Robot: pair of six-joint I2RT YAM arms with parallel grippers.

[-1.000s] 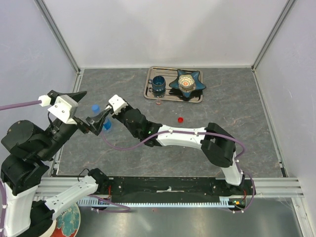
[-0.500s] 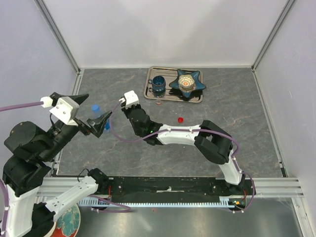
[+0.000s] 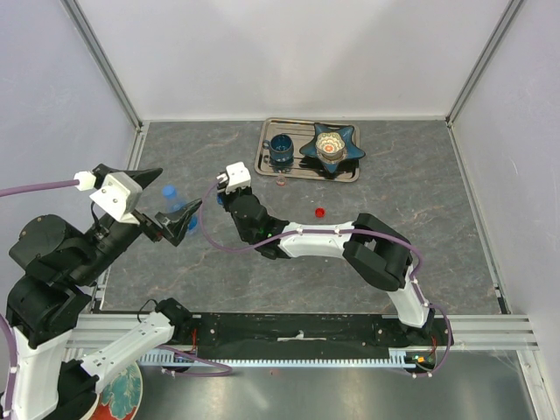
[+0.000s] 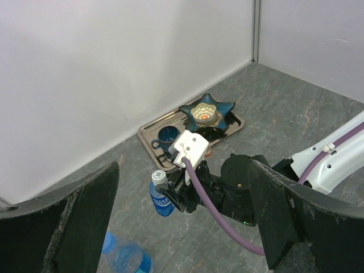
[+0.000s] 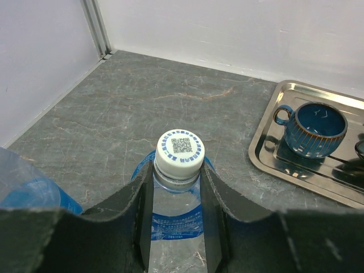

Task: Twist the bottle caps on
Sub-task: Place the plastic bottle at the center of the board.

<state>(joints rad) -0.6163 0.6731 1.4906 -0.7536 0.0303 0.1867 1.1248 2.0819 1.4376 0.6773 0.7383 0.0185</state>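
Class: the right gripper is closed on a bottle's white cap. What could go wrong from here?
1. The right gripper pinches the bottle by its white cap; the cap might slip or spin in the grip.
2. A second bottle sits close on its left; a swing that way could topple it.
3. The red cap lies loose, apart from both bottles, and could roll if brushed.

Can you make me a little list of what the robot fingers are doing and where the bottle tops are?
White cap: sitting on the held bottle
Right fingers: shut around that bottle's white cap
Left fingers: open, holding nothing
Red cap: loose on the table
Second bottle: beside the held one
Blue cup: on the tray
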